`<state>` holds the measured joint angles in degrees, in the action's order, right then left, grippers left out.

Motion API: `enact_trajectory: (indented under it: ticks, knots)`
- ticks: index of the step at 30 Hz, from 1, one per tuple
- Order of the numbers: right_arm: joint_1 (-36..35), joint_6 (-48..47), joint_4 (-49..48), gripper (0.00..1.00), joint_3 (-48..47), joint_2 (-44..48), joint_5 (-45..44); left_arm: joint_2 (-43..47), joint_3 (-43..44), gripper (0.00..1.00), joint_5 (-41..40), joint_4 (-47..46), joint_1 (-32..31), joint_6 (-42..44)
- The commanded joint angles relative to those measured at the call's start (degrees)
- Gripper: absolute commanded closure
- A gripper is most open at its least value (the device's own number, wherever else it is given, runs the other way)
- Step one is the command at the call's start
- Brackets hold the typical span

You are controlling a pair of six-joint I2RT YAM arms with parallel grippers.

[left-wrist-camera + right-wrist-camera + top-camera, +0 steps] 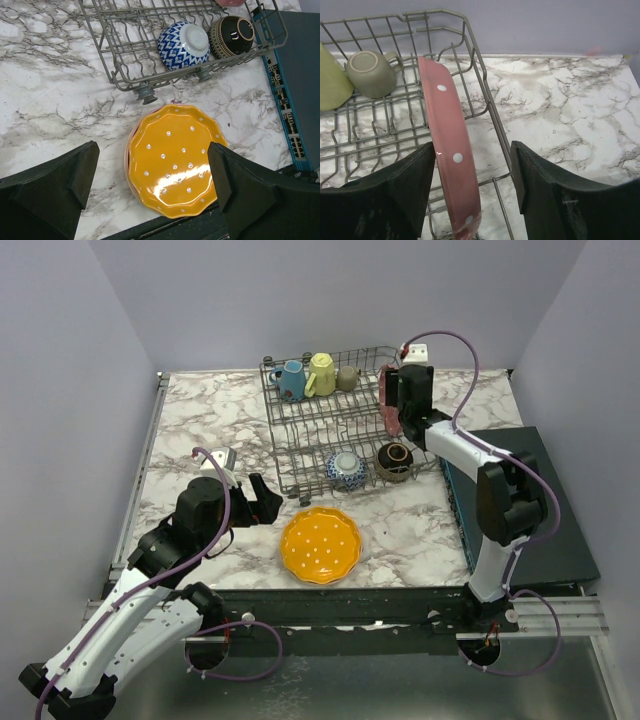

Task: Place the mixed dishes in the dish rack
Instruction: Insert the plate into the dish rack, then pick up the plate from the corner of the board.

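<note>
Standing on the white-and-grey marbled table (200, 420) is a large rectangular grey wire dish rack with upright tines (320, 430).

1. Far row of the rack: a small blue mug (292, 380), a pale yellow mug (321, 373) and a grey-beige mug (347, 378). In the right wrist view the yellow one is cut off by the picture's left edge.
2. Near row: a blue-and-white patterned bowl (346, 469) and a dark brown bowl (394, 461), side by side, their foot rings turned up towards the camera.
3. Right end of the rack: a pink plate with white dots (451, 150), standing on edge between the wires. From overhead the right arm largely hides it.
4. On the table just in front of the rack: a scalloped orange-yellow plate with white dots (320, 545), lying flat. A thin dark red rim (126, 161) shows at its left edge; what it belongs to is hidden beneath.
5. Right side of the table: a dark flat rectangular box (530, 500). The markings along its teal edge are too small to read.

Right gripper (472, 147): jaws spread with the pink plate between them, the right finger clear of it. Whether the left finger touches cannot be told.

Left gripper (152, 165): jaws spread wide, hovering just off the orange-yellow plate's left edge, holding nothing.
</note>
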<state>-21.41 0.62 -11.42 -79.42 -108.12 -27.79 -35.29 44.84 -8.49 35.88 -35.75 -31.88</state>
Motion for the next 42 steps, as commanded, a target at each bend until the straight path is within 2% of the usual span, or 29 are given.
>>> enact_trajectory:
  ticks: [1,14,19,21,24,32,37,42]
  knots:
    - [-0.3,1.1,-0.2,0.32,0.8,3.5,-1.2,0.4,-0.6,0.01,-0.8,-0.5,0.2,0.9]
    - [-0.3,2.7,5.4,0.26,-0.6,7.6,0.1,0.2,-0.5,0.01,-1.0,-0.4,0.3,0.3]
    - [-0.3,3.1,8.0,0.25,-0.8,9.7,3.3,0.9,-0.8,0.01,-2.4,-0.4,0.4,0.2]
    - [-0.3,3.4,8.2,0.21,0.2,11.0,4.5,1.3,-0.8,0.01,-2.4,-0.4,0.4,0.2]
    - [-0.3,3.8,9.7,0.15,1.2,13.5,6.1,1.8,-0.9,0.01,-2.6,-0.4,0.4,0.2]
    - [-0.3,5.4,15.8,0.13,2.9,20.3,8.8,2.2,-0.5,0.01,-1.7,-0.1,0.4,-0.1]
    - [-0.3,8.2,25.7,0.11,0.3,23.7,10.7,3.0,-0.1,0.01,-2.4,0.3,0.4,-1.4]
    - [-0.3,11.6,27.4,0.12,5.4,30.5,14.8,1.3,1.2,0.01,-4.2,2.3,0.4,-4.5]
